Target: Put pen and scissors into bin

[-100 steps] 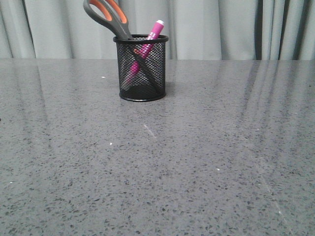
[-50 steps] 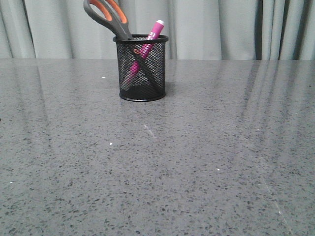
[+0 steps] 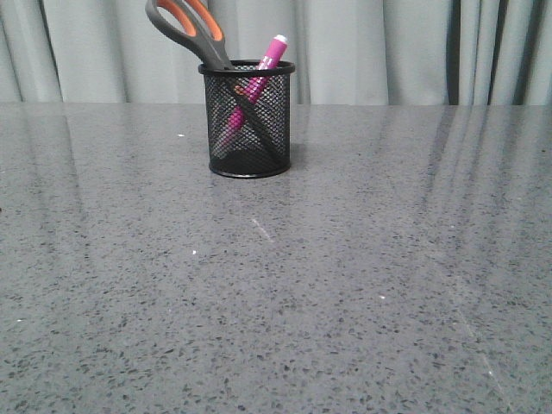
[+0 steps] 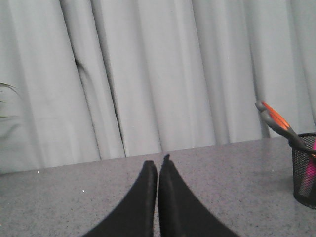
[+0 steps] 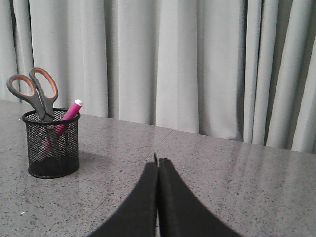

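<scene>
Both arms hung low over the table (image 3: pixel 362 285), well apart from the bin (image 3: pixel 248 121). Left gripper (image 4: pixel 157 170) and right gripper (image 5: pixel 157 165) were pinched closed, empty. Scissors (image 3: pixel 185 30) and pen (image 3: pixel 267 60) stood inside the bin.

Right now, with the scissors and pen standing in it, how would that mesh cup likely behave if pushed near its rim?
The mesh pen cup would probably tip rather than slide: the scissors lean well above and beyond its rim. It looks light, being open wire mesh. The pen rests loosely against the rim, so it would likely rattle or shift.

The left gripper (image 4: pixel 158 165) is showing two plain matte black fingers, wide below and curving to thin tips. The right gripper (image 5: pixel 158 163) is looking the same.
</scene>
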Action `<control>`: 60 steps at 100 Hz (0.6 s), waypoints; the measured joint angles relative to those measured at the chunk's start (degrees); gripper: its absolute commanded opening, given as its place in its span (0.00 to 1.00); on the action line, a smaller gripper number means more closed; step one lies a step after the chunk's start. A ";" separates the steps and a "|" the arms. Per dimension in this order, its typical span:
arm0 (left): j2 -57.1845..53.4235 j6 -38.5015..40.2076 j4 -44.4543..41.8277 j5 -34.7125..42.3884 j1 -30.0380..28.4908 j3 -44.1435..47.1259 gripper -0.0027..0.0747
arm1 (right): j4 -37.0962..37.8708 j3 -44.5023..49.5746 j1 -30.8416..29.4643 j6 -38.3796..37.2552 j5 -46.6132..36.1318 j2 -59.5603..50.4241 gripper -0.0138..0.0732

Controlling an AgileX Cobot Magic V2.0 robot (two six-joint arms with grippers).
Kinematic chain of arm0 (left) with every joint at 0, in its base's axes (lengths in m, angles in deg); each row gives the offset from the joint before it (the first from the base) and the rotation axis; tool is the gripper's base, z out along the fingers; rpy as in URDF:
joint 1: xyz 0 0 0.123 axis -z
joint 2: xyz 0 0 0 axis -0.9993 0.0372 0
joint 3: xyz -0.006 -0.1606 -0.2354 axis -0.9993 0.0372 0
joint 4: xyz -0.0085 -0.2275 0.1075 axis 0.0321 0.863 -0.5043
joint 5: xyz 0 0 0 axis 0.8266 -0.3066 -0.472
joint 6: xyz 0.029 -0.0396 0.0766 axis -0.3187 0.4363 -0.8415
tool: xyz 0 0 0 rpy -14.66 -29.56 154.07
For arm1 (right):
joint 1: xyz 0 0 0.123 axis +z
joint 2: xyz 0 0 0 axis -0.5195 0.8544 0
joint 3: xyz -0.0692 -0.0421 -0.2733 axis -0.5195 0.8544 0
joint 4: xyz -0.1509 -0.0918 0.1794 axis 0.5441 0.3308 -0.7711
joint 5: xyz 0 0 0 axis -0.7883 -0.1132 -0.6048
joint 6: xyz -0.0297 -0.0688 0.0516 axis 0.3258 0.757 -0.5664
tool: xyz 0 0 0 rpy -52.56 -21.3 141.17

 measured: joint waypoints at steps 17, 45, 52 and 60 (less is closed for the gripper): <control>0.00 33.75 -30.34 0.52 0.00 3.05 0.01 | 0.00 0.00 0.00 0.00 0.00 0.00 0.09; -1.71 48.46 -42.17 4.48 0.00 13.22 0.01 | 0.00 0.00 0.00 0.00 0.00 0.00 0.09; -1.72 48.81 -42.41 5.35 0.00 13.22 0.01 | 0.00 0.00 0.00 0.00 0.00 0.00 0.09; -1.72 49.67 -42.87 5.58 0.00 13.22 0.01 | 0.00 0.00 0.00 0.00 0.04 0.00 0.09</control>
